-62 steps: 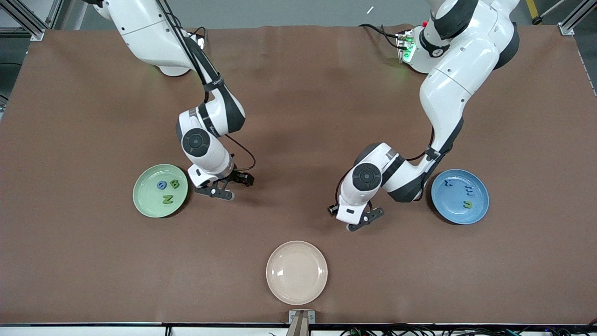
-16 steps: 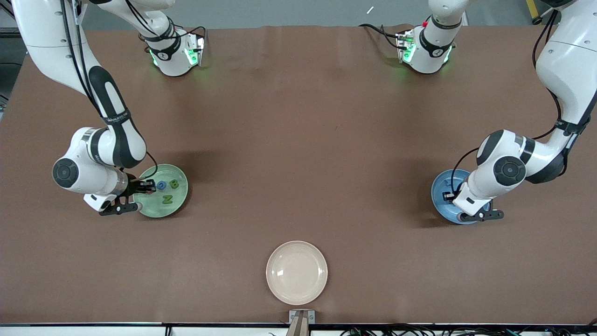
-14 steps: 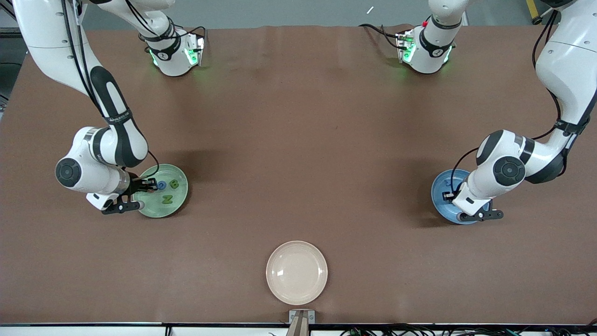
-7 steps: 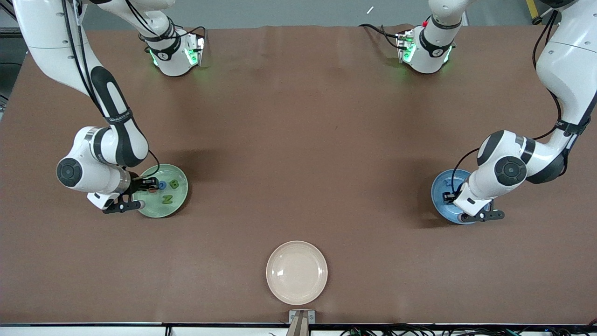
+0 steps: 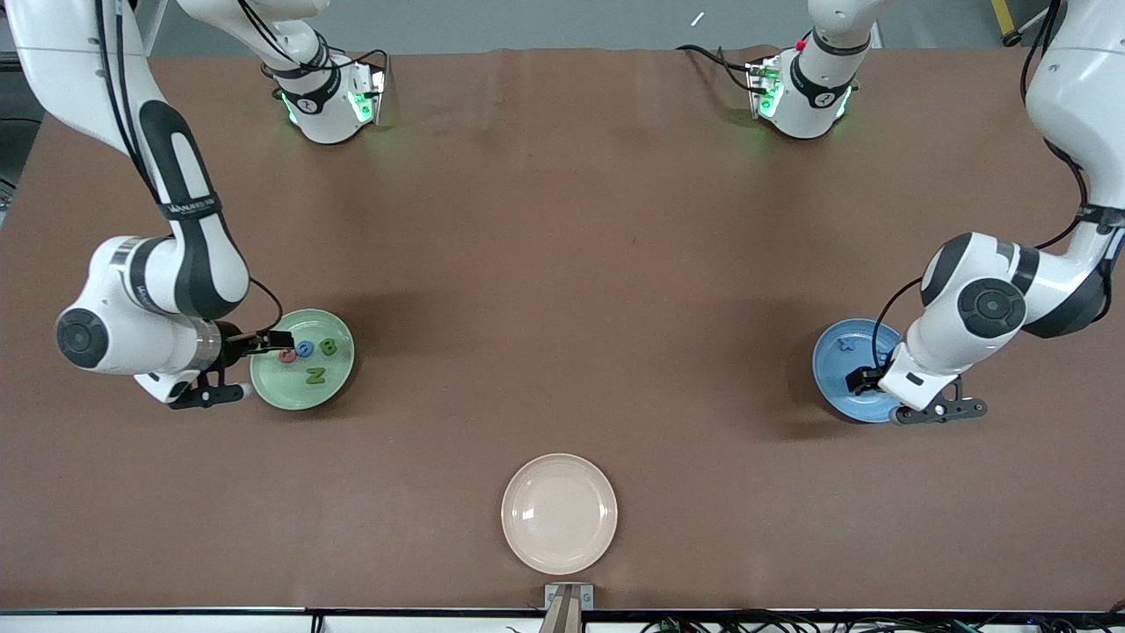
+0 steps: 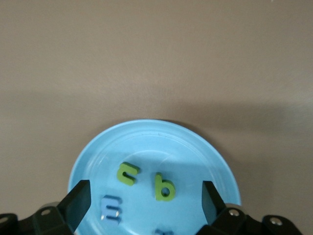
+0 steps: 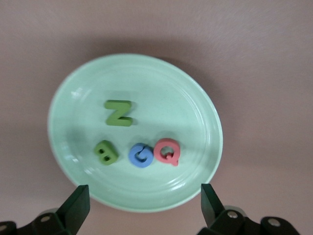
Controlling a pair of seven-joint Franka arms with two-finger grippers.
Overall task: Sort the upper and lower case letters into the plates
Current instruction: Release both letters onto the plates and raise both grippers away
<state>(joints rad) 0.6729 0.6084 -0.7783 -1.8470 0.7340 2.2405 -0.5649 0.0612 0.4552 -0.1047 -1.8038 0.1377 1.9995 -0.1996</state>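
The pale mint green plate point(image 5: 301, 391) holds red Q point(image 5: 286, 355), blue G point(image 5: 304, 349), green B point(image 5: 328, 346) and green N point(image 5: 315, 376). My right gripper point(image 5: 260, 364) is open and empty over that plate's edge. In the right wrist view point(image 7: 145, 205) the plate point(image 7: 161, 81), N point(image 7: 118, 112), B point(image 7: 105, 152), G point(image 7: 141, 155) and Q point(image 7: 167, 152) show. The bright blue plate point(image 5: 835, 365) shows blue x point(image 5: 845, 345). My left gripper point(image 5: 874, 397) is open and empty over it. The left wrist view point(image 6: 145, 205) shows the plate point(image 6: 146, 139), two green lower-case letters point(image 6: 127, 174) point(image 6: 164, 187) and blue m point(image 6: 111, 208).
An empty cream-beige plate point(image 5: 559, 513) lies near the table's front edge, midway between the arms' ends. The two arm bases point(image 5: 330, 97) point(image 5: 800, 88) stand at the table's back edge.
The right gripper has let go of the red Q, which now lies in the mint plate. Both grippers have drawn back toward their own ends of the table.
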